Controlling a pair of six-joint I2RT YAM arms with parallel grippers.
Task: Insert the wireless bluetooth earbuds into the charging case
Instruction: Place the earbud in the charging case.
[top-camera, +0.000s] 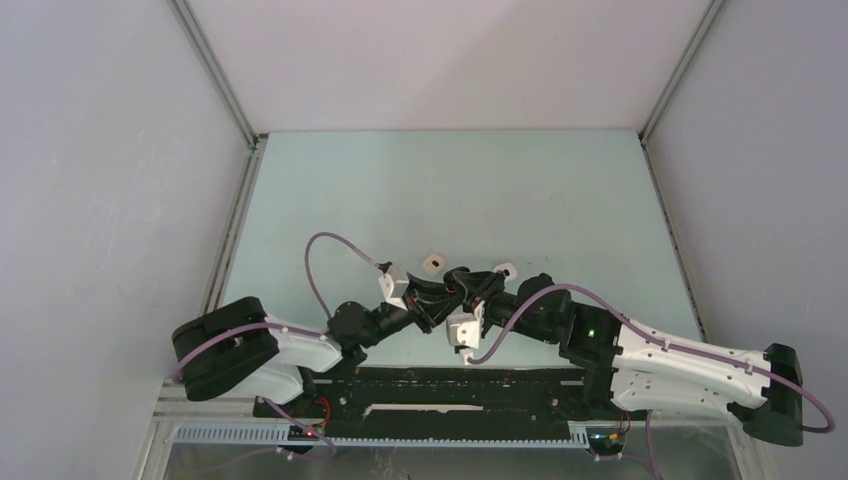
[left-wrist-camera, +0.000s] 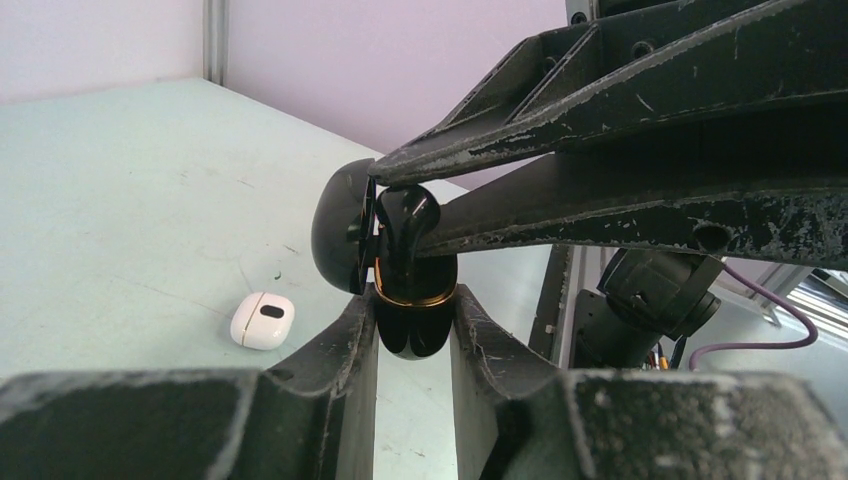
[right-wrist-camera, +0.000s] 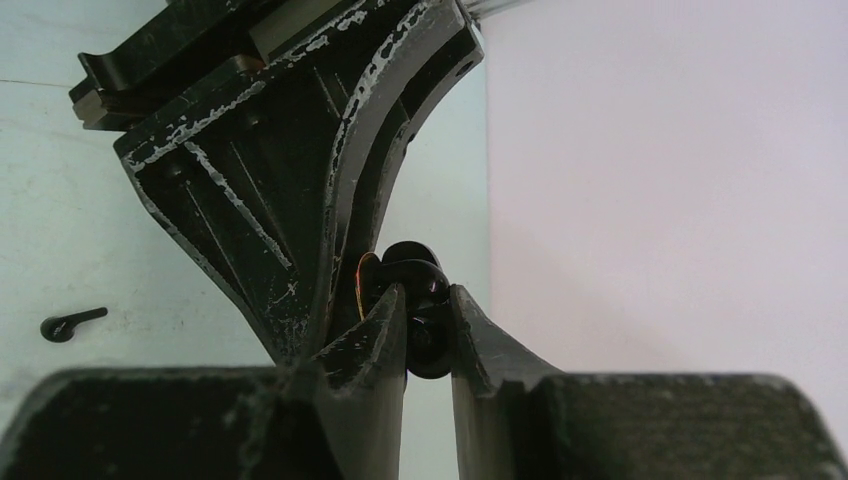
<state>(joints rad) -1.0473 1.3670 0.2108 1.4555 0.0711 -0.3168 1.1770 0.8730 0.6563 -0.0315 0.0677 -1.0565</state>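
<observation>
My left gripper (left-wrist-camera: 413, 310) is shut on a black charging case (left-wrist-camera: 415, 325) with a gold rim, held upright above the table, its lid (left-wrist-camera: 340, 225) open to the left. My right gripper (right-wrist-camera: 428, 300) is shut on a black earbud (right-wrist-camera: 430, 355) and holds it at the case's open top; the bud also shows in the left wrist view (left-wrist-camera: 405, 215). The two grippers meet just in front of the arms (top-camera: 455, 288). A second black earbud (right-wrist-camera: 70, 323) lies on the table to the left in the right wrist view. How deep the held bud sits in the case is hidden.
A white pebble-like case (left-wrist-camera: 262, 320) lies shut on the pale green table (top-camera: 450, 190), and the top view shows it (top-camera: 432, 263) just beyond the grippers. Another white piece (top-camera: 505, 268) lies to its right. White walls enclose the table on three sides.
</observation>
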